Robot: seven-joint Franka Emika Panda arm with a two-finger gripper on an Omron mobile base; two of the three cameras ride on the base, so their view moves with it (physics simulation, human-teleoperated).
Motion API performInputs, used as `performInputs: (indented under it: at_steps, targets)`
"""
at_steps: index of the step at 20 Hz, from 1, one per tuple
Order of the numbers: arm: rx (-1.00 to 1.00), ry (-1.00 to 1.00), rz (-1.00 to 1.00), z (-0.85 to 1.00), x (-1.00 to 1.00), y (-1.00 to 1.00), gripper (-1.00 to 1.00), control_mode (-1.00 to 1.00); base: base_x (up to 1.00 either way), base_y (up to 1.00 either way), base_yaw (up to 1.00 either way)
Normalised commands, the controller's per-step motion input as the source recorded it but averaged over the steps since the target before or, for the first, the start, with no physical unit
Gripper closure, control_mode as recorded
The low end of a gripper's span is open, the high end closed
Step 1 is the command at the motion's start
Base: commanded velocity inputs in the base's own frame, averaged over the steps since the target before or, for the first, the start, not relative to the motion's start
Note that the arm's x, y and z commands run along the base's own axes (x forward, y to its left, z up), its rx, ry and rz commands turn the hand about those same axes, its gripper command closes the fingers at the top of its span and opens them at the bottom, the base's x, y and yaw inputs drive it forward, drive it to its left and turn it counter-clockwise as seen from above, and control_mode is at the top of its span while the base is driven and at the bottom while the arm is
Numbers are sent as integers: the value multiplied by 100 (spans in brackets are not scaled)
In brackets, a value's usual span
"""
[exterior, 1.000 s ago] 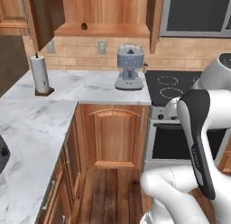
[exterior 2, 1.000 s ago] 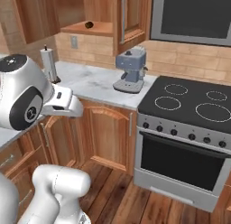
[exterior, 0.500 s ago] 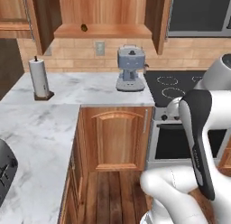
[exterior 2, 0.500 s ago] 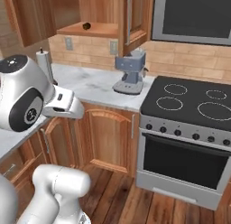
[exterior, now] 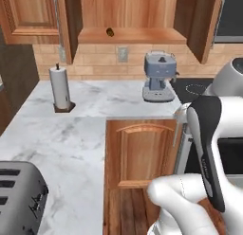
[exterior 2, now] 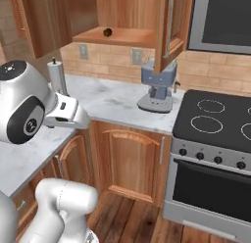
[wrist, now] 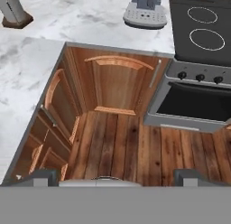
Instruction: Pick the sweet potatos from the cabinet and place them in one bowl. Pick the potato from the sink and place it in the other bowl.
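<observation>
The cabinet (exterior: 137,36) (exterior 2: 128,37) hangs open above the counter. On its plank shelf lies one small dark sweet potato (exterior: 110,32) (exterior 2: 107,32), towards the left. My gripper (wrist: 115,177) is open with nothing between its fingertips (wrist: 45,175). It hangs low in front of the counter, far below the shelf, and faces the wooden floor and the lower cupboard doors. The sink, the potato and both bowls are out of view.
On the marble counter (exterior: 95,115) stand a paper towel roll (exterior: 59,87) (exterior 2: 57,75), a blue-grey coffee machine (exterior: 159,77) (exterior 2: 157,85) and a toaster (exterior: 19,196) at the near left. The stove (exterior 2: 215,119) is to the right. The cabinet's open door (exterior 2: 169,26) juts out above the coffee machine.
The whole picture has shifted: the base has driven, so the open cabinet and counter sit closer and more central, and the toaster has come into the left base view. The gripper stays open.
</observation>
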Motion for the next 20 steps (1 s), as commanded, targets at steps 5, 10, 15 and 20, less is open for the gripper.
performInputs:
  at_steps: [5,10,15,20]
  targets:
    - [0,0,0,0,0,0,-100,100,90,12,0]
    - [0,0,0,0,0,0,-100,100,79,14,-1]
    - [0,0,0,0,0,0,-100,100,38,45,-1]
    - [0,0,0,0,0,0,-100,100,58,48,0]
